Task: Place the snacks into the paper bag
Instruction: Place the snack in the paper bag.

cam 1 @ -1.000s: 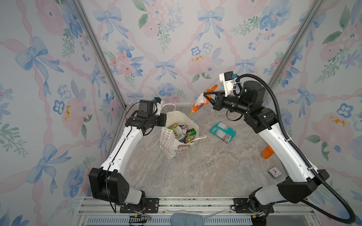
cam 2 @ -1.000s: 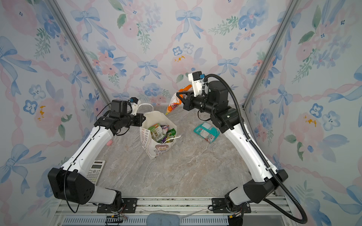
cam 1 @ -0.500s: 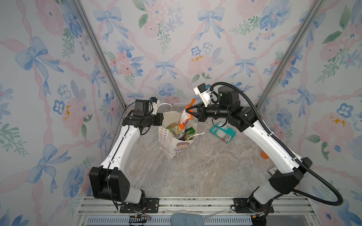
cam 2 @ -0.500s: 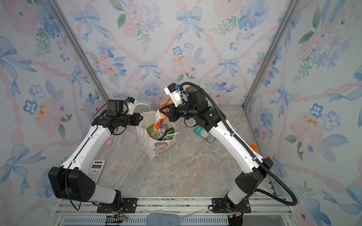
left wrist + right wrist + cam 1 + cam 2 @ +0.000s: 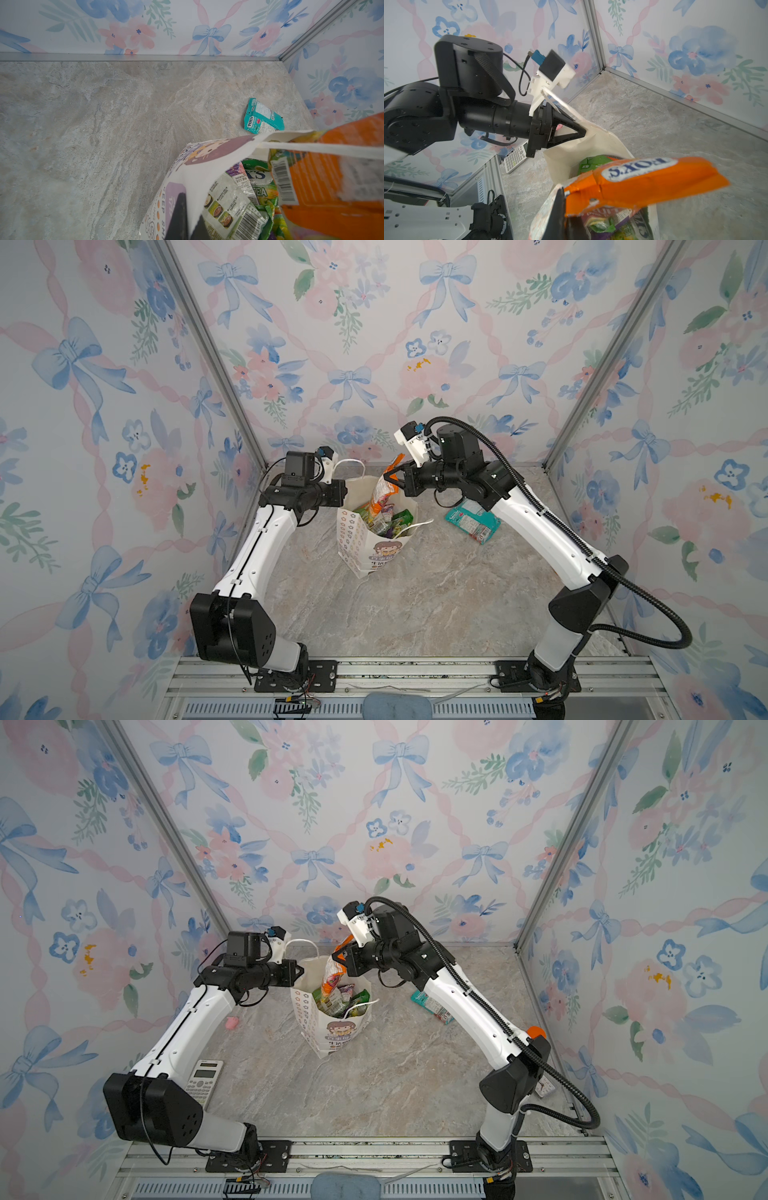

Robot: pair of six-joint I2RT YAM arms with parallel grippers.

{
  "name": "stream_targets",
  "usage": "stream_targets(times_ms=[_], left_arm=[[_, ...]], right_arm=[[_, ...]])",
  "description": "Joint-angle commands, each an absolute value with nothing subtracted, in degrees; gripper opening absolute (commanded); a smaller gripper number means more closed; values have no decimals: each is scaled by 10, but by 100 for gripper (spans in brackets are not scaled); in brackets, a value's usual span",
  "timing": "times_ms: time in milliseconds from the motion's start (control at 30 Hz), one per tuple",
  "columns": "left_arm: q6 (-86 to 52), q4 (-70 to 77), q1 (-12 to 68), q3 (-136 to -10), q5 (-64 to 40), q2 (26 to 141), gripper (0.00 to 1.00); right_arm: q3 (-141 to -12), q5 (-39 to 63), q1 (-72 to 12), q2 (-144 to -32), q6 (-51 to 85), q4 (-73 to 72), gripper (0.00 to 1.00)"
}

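Note:
The cream paper bag (image 5: 365,549) (image 5: 328,1029) stands upright mid-table, its mouth holding several snacks (image 5: 392,521) (image 5: 347,999) in green and purple. My left gripper (image 5: 343,493) (image 5: 300,971) (image 5: 188,224) is shut on the bag's rim (image 5: 207,164) on its left side; the right wrist view shows the same pinch (image 5: 583,132). My right gripper (image 5: 389,480) (image 5: 338,958) (image 5: 566,218) is shut on the top edge of an orange "FOX'S" pouch (image 5: 383,493) (image 5: 331,977) (image 5: 643,182), which hangs over the open bag with its lower end among the snacks. A teal pouch (image 5: 471,523) (image 5: 432,1006) (image 5: 262,118) lies flat to the right of the bag.
A calculator (image 5: 203,1079) (image 5: 516,159) lies near the left arm's base. A small pink object (image 5: 231,1023) sits by the left wall. An orange bottle (image 5: 536,1031) and a small card (image 5: 544,1088) lie behind the right arm. Walls close in on three sides.
My right arm has swung left and down with the orange pouch, from above the table's right side to over the bag's mouth. The left gripper has kept its hold on the rim.

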State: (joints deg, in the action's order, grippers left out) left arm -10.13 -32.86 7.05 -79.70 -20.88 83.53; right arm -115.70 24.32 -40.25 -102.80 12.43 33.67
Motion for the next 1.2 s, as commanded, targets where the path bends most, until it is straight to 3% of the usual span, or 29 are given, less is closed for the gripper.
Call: stream_targets(times_ms=[0, 467, 533, 633, 767, 1000, 1167], left_arm=[[-93, -325, 68, -788, -229, 838, 0], [-92, -325, 61, -785, -235, 837, 0], [-93, -325, 60, -785, -235, 837, 0], [-93, -326, 59, -785, -235, 837, 0], [-93, -325, 58, -784, -236, 838, 0], [-94, -325, 55, -782, -239, 838, 0], [-95, -325, 54, -781, -240, 838, 0]], right_arm=[[-1203, 221, -409, -1044, 123, 341, 0], [-1208, 236, -439, -1071, 122, 354, 3], [-1200, 233, -437, -1067, 120, 360, 14], [-1173, 213, -434, -1050, 117, 356, 45], [-1112, 181, -418, -992, 119, 325, 64], [-962, 145, -353, -855, 156, 209, 79], [-938, 145, -302, -830, 179, 217, 74]])
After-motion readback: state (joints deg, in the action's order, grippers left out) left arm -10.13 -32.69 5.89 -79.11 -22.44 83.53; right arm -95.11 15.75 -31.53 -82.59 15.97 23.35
